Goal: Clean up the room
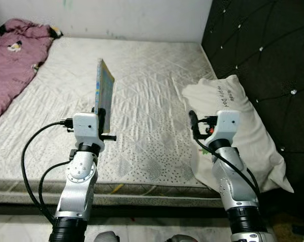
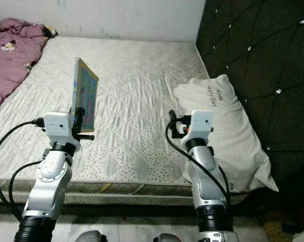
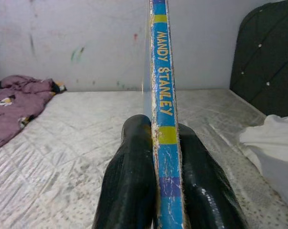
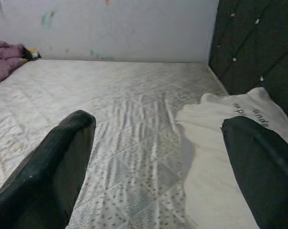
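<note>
A purple blanket (image 1: 13,60) lies at the far left of the bed (image 1: 141,80). The left claw (image 3: 158,157) is clamped on a thin book (image 1: 104,93), held upright above the bed's near edge; its blue spine reads "MANDY STANLEY". To the right of it, the right claw (image 4: 158,157) hangs wide open and empty over the bed, beside a white pillow (image 1: 242,126) printed with partly legible writing, against the dark headboard (image 1: 262,45).
</note>
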### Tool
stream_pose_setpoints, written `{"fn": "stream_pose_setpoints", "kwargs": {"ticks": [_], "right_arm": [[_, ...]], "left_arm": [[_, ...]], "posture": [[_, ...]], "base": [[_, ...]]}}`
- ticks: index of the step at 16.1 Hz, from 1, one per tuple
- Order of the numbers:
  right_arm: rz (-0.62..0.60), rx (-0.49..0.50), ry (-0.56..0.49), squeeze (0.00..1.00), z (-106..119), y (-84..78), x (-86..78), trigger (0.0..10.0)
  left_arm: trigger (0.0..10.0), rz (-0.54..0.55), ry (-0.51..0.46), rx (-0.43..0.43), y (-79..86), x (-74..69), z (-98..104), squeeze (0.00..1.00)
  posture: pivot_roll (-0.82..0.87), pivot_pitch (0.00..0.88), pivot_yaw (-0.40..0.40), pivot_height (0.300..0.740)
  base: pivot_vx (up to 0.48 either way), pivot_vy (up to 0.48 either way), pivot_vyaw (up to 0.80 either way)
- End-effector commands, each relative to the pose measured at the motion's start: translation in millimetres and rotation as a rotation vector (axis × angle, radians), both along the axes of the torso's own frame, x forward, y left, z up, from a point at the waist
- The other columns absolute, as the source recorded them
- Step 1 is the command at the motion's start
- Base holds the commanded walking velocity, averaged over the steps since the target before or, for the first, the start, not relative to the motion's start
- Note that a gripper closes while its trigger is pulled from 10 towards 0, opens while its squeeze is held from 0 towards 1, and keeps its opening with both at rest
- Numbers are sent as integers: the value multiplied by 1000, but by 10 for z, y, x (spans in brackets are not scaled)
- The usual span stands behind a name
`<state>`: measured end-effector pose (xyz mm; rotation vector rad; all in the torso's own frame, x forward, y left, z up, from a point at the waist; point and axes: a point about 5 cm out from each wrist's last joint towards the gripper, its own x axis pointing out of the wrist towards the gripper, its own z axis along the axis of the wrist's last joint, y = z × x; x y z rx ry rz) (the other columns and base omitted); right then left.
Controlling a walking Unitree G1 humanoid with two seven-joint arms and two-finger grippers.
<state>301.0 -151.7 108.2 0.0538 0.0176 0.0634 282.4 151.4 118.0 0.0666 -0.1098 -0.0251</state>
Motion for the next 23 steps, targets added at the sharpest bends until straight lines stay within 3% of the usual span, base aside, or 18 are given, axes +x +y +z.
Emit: {"fn": "stream_pose_setpoints", "kwargs": {"ticks": [1, 4, 19, 23], "right_arm": [[-10, -4, 0, 0, 1, -29, 13, 10000], [-7, -6, 0, 0, 3, -28, 18, 10000], [13, -2, -10, 0, 29, -20, 27, 10000], [18, -1, -9, 0, 30, -18, 21, 10000]], "left_arm": [[10000, -4, -38, -1, -7, 20, 82, 0], [10000, -2, -41, -1, -10, 24, 87, 0], [10000, 47, -42, -61, 43, 26, 105, 0], [10000, 50, -37, -68, 47, 23, 101, 0]], "posture": [[5, 0, -30, 740], [4, 0, -32, 740], [5, 0, -41, 740], [3, 0, -42, 695]], "base": [[0, -330, 0], [0, -306, 0], [0, 0, 0], [0, 0, 0]]}}
